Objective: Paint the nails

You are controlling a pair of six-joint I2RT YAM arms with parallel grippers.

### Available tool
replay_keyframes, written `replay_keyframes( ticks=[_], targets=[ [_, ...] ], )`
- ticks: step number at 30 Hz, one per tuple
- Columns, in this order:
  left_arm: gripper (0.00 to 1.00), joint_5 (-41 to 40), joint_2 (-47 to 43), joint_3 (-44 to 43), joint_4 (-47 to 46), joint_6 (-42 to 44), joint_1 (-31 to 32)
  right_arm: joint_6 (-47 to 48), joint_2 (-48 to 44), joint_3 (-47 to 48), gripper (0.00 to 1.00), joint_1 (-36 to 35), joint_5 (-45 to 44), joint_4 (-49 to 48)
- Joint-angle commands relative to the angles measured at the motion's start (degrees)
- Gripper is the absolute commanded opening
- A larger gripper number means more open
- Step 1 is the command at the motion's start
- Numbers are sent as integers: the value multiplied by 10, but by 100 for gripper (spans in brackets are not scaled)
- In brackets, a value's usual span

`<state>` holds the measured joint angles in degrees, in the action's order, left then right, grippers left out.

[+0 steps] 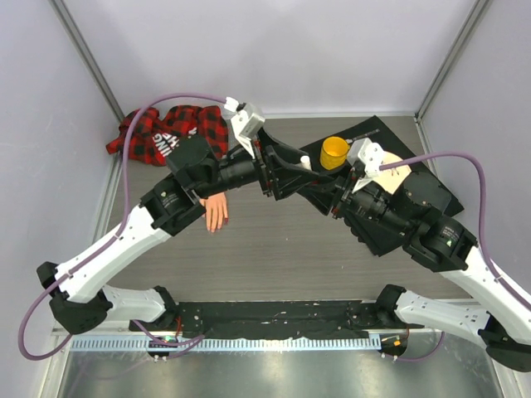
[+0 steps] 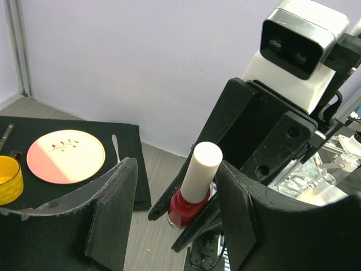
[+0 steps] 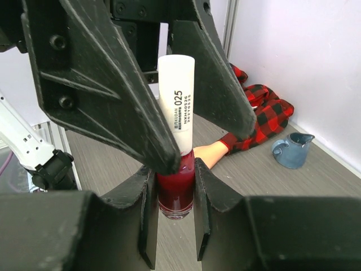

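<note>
My right gripper (image 3: pixel 175 176) is shut on the glass body of the red polish bottle (image 3: pixel 175 189) and holds it upright above the table. The bottle's white cap (image 2: pixel 200 170) stands between the spread fingers of my left gripper (image 2: pixel 177 172), close to the right finger (image 2: pixel 248 214), with a wide gap to the left one. Both grippers meet at mid table in the top view, at the bottle (image 1: pixel 305 162). The peach mannequin hand (image 1: pixel 216 211) lies palm down to the left, fingertips toward me. Its nails are painted red. Its plaid sleeve (image 1: pixel 162 133) trails to the back left.
A black mat (image 1: pixel 373 133) at the back right holds a yellow cup (image 1: pixel 334 152), a pink-and-cream plate (image 2: pixel 66 156) and a spoon (image 2: pixel 115 147). A small blue pitcher (image 3: pixel 290 149) stands near the sleeve by the wall. Walls enclose the table on three sides.
</note>
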<state>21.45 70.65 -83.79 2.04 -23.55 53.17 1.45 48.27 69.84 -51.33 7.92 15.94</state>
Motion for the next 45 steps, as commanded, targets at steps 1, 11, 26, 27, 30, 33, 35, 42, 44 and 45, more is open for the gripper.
replay_keyframes(
  ticks=[1, 11, 26, 27, 30, 33, 35, 42, 44, 45],
  targets=[
    [59, 5, 12, -33, -35, -4, 5, 8, -2, 12, 1, -3, -10, -18],
    [0, 231, 11, -25, -63, 25, -3, 5, -28, -8, 1, -2, 92, -7],
    [54, 415, -5, -43, -37, 3, 5, -134, -25, -31, 1, 1, 367, -111],
    [59, 395, -13, -47, -4, 26, 4, -111, -27, -26, 1, 1, 345, -99],
    [67, 316, -53, -45, 52, 87, 5, -79, -29, -7, 1, 1, 277, -51],
    [89, 206, -92, -22, 40, 89, 5, -54, -27, 9, 1, 1, 238, -19],
    [89, 162, -104, -12, 34, 77, 4, -43, -25, 17, 1, 1, 208, -5],
    [86, 50, -77, -30, 52, 31, 5, -22, -15, 28, 1, 1, 142, 15],
    [86, 52, -63, -51, 64, 25, 5, -18, -12, 30, 1, 1, 134, 21],
    [85, 54, -52, -59, 78, 24, 5, -18, -12, 31, 1, 1, 133, 24]
  ],
)
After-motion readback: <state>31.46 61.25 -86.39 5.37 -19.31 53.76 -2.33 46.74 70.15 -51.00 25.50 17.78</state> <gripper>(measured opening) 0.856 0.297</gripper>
